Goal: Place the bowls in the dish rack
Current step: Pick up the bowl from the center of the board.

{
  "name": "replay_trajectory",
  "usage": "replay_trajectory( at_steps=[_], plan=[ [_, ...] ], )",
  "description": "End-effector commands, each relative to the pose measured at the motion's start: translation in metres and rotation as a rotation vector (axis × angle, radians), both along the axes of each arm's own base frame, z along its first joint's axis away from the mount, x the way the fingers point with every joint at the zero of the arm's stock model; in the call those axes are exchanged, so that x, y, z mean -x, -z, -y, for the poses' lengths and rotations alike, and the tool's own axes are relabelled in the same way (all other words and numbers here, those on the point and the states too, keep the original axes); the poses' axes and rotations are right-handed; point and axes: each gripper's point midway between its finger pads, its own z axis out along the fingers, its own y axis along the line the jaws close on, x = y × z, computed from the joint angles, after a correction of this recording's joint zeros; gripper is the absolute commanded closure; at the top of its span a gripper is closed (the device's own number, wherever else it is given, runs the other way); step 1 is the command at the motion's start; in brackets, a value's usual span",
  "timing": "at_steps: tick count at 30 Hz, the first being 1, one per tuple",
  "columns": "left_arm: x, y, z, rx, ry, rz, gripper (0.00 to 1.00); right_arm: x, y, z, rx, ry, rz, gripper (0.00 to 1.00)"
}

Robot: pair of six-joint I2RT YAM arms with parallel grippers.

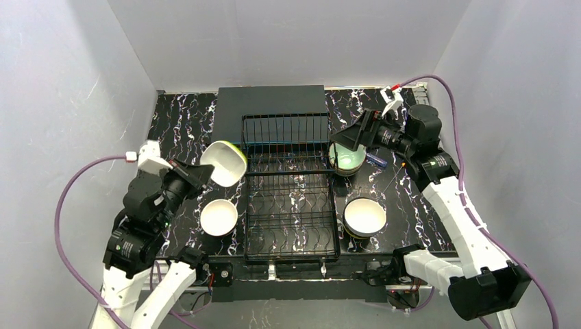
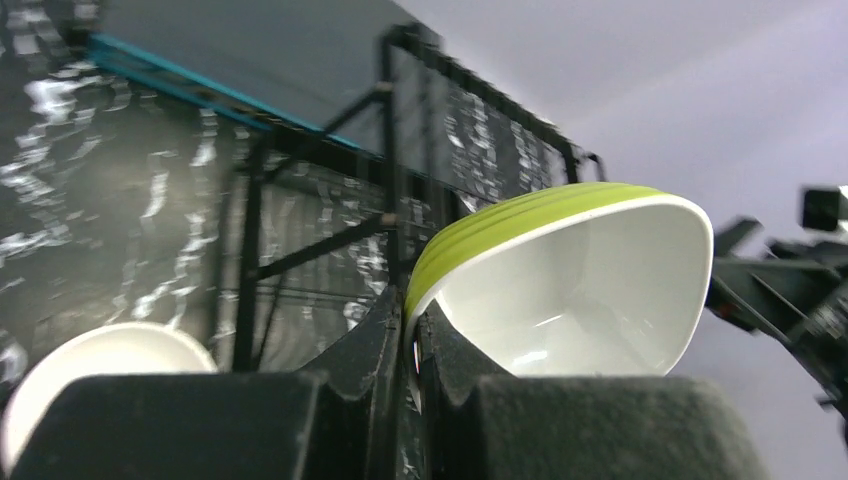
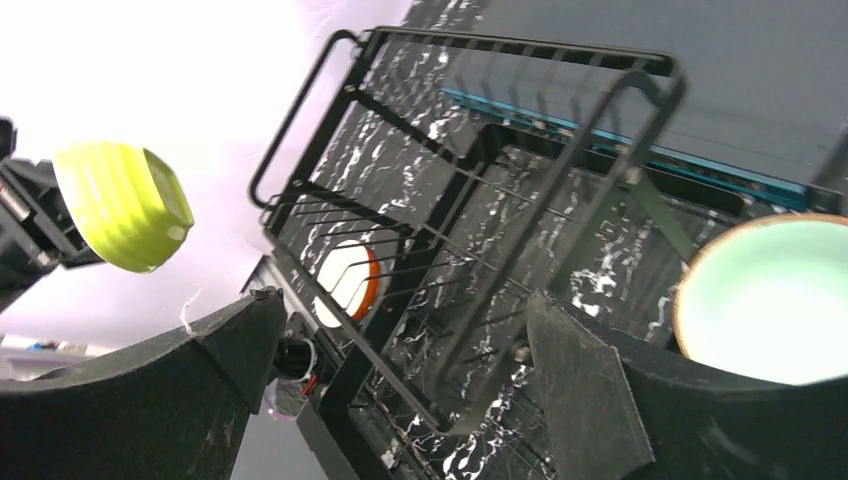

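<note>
Top external view: the left tool [image 1: 204, 170] is clamped shut on the rim of a lime green bowl [image 1: 226, 163]. It holds the bowl in the air, tipped on its side, at the left edge of the dish rack [image 1: 291, 199], level with where the raised back tier begins. In the left wrist view the two fingers pinch the bowl's [image 2: 560, 280] wall, and the rack's [image 2: 395, 190] upright wires stand close behind it.

The right tool [image 1: 353, 136] hangs with its jaws spread wide and nothing between them, high above a mint bowl [image 1: 347, 159]. That bowl sits on the desk [image 1: 178, 123], touching or nearly touching the rack's right side. A small blue object [image 1: 375, 159] lies just beside it.

A white bowl [image 1: 219, 217] with an orange outside rests on the desk below the lifted bowl, near the rack's left rail. A pale bowl [image 1: 364, 216] sits near the rack's front right corner.

A flat dark box [image 1: 270, 103] lies against the rack's far end, closing off that side. Narrow strips of marbled desk run down either side of the rack, each partly taken up by bowls. Pale walls [image 1: 68, 103] hem in the desk on the left, back and right.
</note>
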Motion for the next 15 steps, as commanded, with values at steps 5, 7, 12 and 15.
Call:
replay_trajectory(
  at_steps=[5, 7, 12, 15],
  plan=[
    [-0.012, -0.053, 0.090, 0.099, 0.470, 0.047, 1.00, 0.034, -0.052, -0.043, -0.104, -0.178, 0.167, 0.01],
    [-0.016, -0.051, 0.096, 0.116, 0.481, 0.020, 1.00, 0.044, -0.052, -0.057, -0.109, -0.226, 0.168, 0.01],
    [-0.025, -0.043, 0.096, 0.123, 0.433, -0.011, 1.00, 0.071, -0.051, -0.094, -0.110, -0.345, 0.170, 0.01],
    [-0.027, -0.037, 0.100, 0.113, 0.424, -0.028, 1.00, 0.083, -0.050, -0.110, -0.108, -0.389, 0.169, 0.01]
  ],
)
